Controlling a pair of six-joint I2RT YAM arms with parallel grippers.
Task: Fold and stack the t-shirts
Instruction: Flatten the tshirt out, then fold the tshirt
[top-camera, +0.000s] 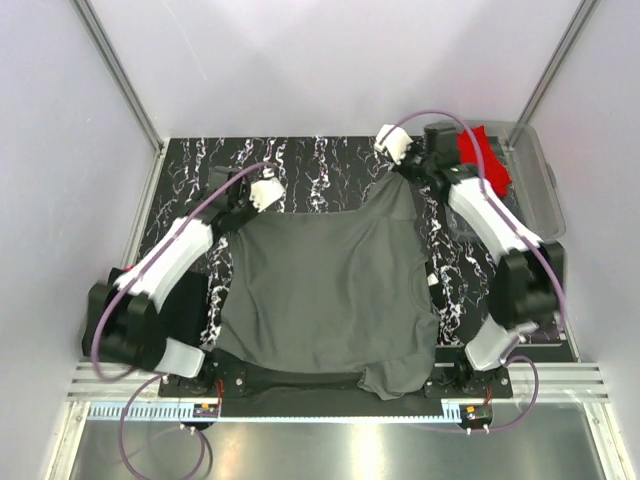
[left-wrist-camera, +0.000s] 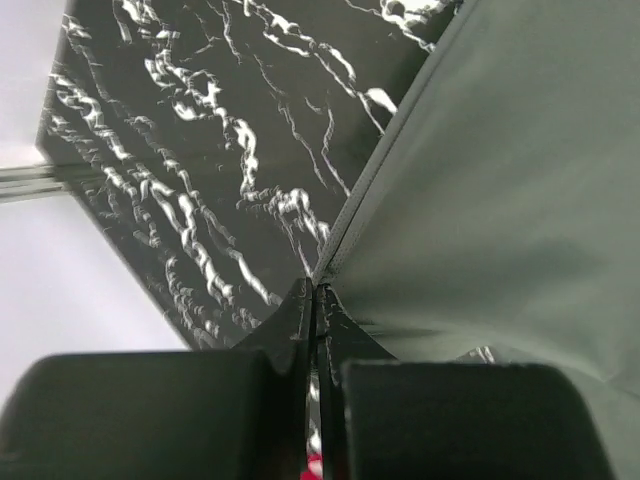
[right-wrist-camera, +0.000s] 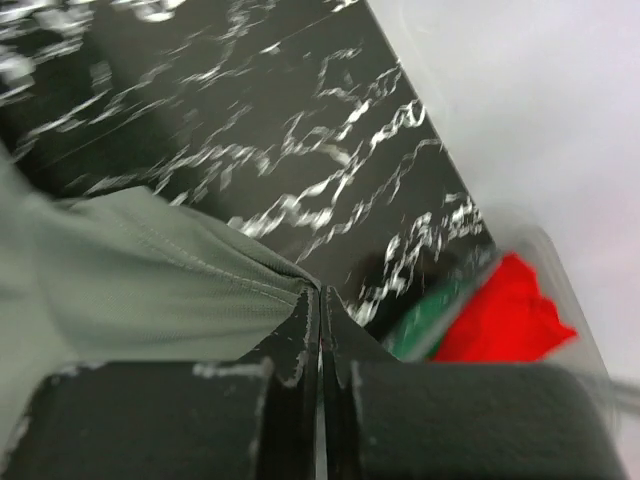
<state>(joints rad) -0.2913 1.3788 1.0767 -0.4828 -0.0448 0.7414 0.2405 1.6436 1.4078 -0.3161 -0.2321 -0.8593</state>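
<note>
A dark grey t-shirt (top-camera: 325, 290) hangs stretched between both arms above the black marbled table (top-camera: 320, 165), its lower end draped over the near edge. My left gripper (top-camera: 262, 192) is shut on the shirt's far left corner; in the left wrist view the hem (left-wrist-camera: 480, 200) runs out of the closed jaws of that gripper (left-wrist-camera: 315, 290). My right gripper (top-camera: 398, 150) is shut on the far right corner, where the stitched hem (right-wrist-camera: 170, 270) enters the jaws of the gripper (right-wrist-camera: 321, 292). A red t-shirt (top-camera: 485, 160) and a green one (right-wrist-camera: 425, 320) lie in the tub.
A clear plastic tub (top-camera: 540, 190) stands at the table's far right, close beside the right arm. White walls with metal posts close in the back and sides. A black cloth (top-camera: 190, 305) lies under the left arm by the left edge.
</note>
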